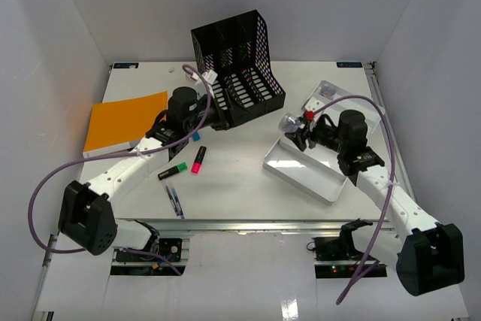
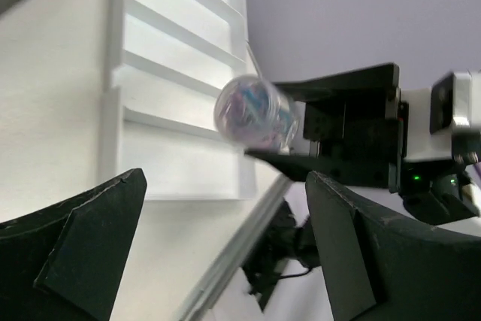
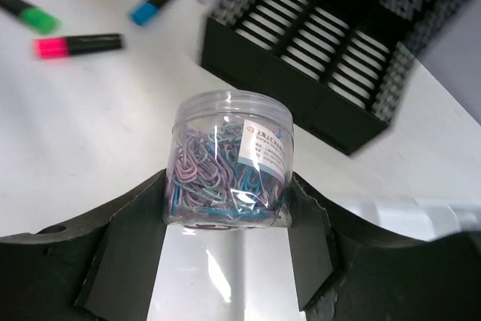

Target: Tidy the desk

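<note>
**Desk, left to right.** You are viewing the desk [image 1: 248, 186], which is lying flat ahead of both arm bases and carrying everything else; an orange folder [image 1: 124, 122] is lying against its left edge. Your left gripper [image 2: 225, 178] is reaching in close to the foot of the black mesh file rack [image 1: 240, 65], with its claw standing wide apart and nothing between the fingers [image 2: 83, 253]. A blue highlighter [image 1: 196, 137] is lying just beside that wrist; a green highlighter [image 1: 173, 171] and a pink highlighter [image 1: 198, 159] are lying near each other toward the middle of the desk. Two pens [image 1: 174, 202] are resting closer to the near edge. The rack is occupying the middle of the far edge.

Right of centre, a silver tray [image 1: 301, 174] is lying slantwise toward the right edge. Your right gripper [image 3: 229, 186] is holding over it, with its claw clamped on a clear jar of paper clips [image 3: 229, 159]; the jar is sitting squarely between the two pads, and the clips inside are showing pink, purple and blue.
</note>
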Robot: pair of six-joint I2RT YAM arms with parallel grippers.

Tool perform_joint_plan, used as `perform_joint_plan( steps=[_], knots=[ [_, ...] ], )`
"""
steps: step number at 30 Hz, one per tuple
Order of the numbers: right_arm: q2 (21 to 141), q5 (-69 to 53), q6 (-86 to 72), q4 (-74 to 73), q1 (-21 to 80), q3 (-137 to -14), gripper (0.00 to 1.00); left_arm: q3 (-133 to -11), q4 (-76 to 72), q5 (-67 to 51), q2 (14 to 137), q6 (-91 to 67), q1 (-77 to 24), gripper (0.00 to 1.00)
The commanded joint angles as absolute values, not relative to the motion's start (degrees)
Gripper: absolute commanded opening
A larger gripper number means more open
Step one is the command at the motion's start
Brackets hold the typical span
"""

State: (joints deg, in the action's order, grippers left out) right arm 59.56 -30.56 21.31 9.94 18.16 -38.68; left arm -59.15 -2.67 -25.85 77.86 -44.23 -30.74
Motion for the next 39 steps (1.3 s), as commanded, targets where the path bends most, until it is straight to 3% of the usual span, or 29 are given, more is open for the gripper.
perform_joint_plan(
  steps=[1, 7, 15, 35, 38, 39],
  knots=[
    [68.41, -18.59, 20.44, 6.02, 8.38, -47.93, 0.20, -59.06, 13.95, -10.92, 69.91, -25.90, -30.41, 0.98],
    [84.91, -9.69, 20.80, -3.92, 0.87, -64.21, 0.18, -49.67, 18.36, 0.96, 59.55, -14.95, -30.18, 0.98],
    [105.06, -3.75, 23.75, -15.10, -2.65, -83.86, 0.20, -40.12, 19.30, 6.15, 49.05, -10.78, -30.13, 0.98],
    [115.17, -2.41, 25.05, -15.92, -6.42, -91.81, 0.27, -38.85, 20.04, 8.11, 45.81, -10.90, -30.06, 0.98],
    [116.54, -3.07, 24.87, -17.14, -6.42, -93.12, 0.30, -38.85, 20.08, 8.31, 45.88, -10.90, -30.06, 0.98],
    [116.85, -3.00, 24.90, -17.34, -6.42, -93.33, 0.37, -38.82, 20.07, 8.35, 45.88, -10.90, -30.06, 0.98]
  ],
)
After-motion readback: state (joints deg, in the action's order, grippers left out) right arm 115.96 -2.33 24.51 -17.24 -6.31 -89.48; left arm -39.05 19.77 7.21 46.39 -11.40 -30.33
